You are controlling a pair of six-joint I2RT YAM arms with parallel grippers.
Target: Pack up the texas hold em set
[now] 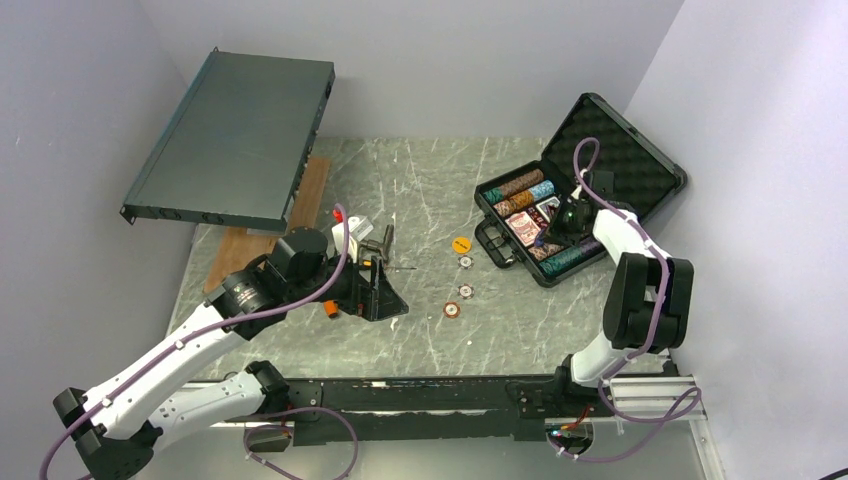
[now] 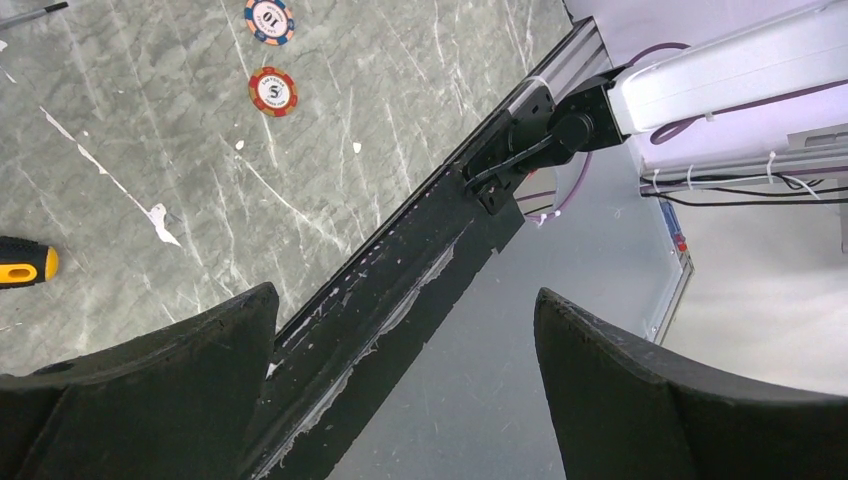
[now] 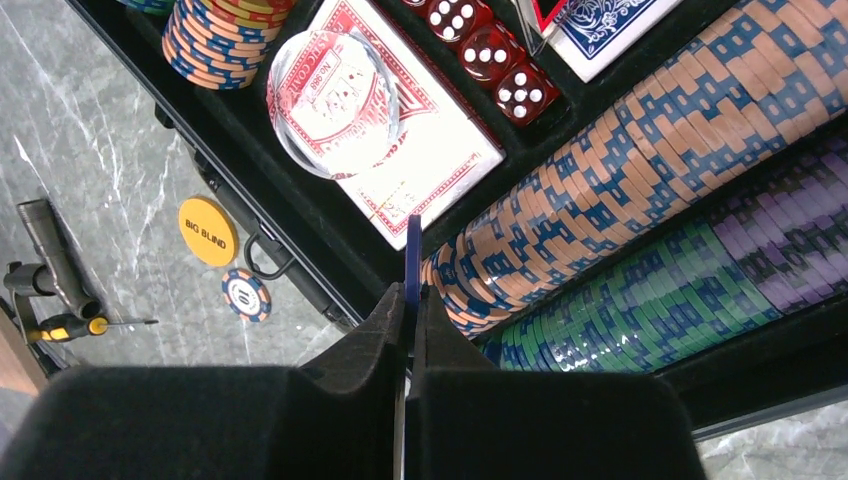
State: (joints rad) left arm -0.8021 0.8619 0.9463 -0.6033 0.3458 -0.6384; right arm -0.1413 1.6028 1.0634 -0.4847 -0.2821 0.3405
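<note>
Remotely, I see a dark-grey rack unit [image 1: 235, 140] propped at a slant over the far-left corner of the marble table [image 1: 420, 180]. My left gripper [image 2: 405, 298] hangs near the front edge, its fingers spread wide with nothing between them, and a yellow-and-black screwdriver [image 2: 25, 262] lies just beside it.

Mid-table, a yellow "BIG BLIND" button [image 3: 208, 231] lies close to the case's handle, with a "10" chip [image 3: 246, 294] next to it. Two more loose chips [image 1: 459, 300] sit nearer the front edge.

The black foam-lined case [image 1: 640, 150] stands open at the far-right corner. It holds a red deck [image 3: 420, 150] with a clear round button [image 3: 335, 105] on top, red dice [image 3: 490, 50], a blue deck [image 3: 610, 25], and rows of orange [image 3: 650, 170], green [image 3: 650, 300] and purple chips [image 3: 790, 230].

My right gripper [image 3: 412, 300] is pinched on a thin blue piece [image 3: 413, 255], seen edge-on at the near end of the orange row. I cannot tell whether it is a chip.
</note>
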